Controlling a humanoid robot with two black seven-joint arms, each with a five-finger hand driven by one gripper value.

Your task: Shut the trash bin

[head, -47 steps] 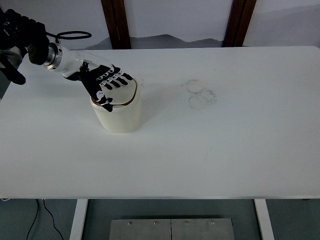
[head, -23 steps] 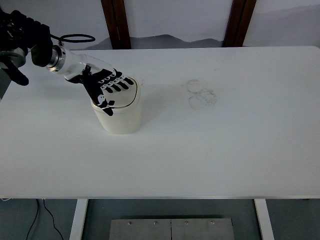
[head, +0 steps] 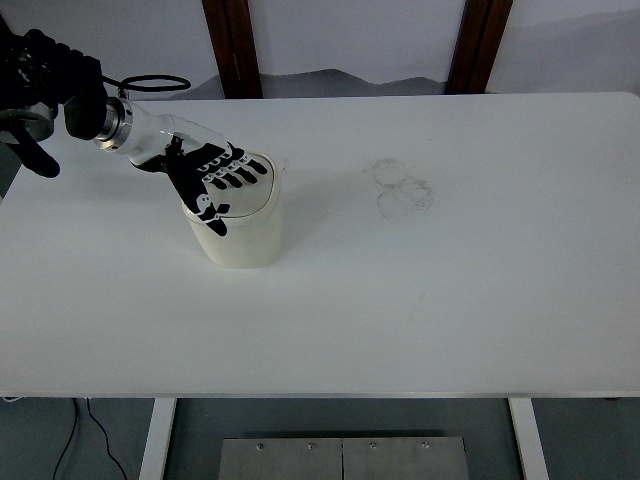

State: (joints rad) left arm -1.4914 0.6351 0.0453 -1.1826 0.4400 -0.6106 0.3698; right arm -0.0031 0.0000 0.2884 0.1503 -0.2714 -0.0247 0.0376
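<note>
A small cream trash bin (head: 241, 235) stands on the white table (head: 420, 300), left of the middle. Its lid (head: 262, 182) lies flat on the bin's top. My left hand (head: 213, 178) comes in from the upper left and rests flat on the lid, fingers spread and pointing right, thumb hanging over the bin's front left side. The hand grasps nothing. The right arm is not in view.
Faint grey ring marks (head: 402, 188) show on the table to the right of the bin. A black cable loop (head: 150, 82) hangs at my left wrist. Two dark wooden posts (head: 232, 45) stand behind the table.
The dark gap under the lid's rim has closed as my left hand pressed it down. The hand shifted slightly down and right on the lid.
</note>
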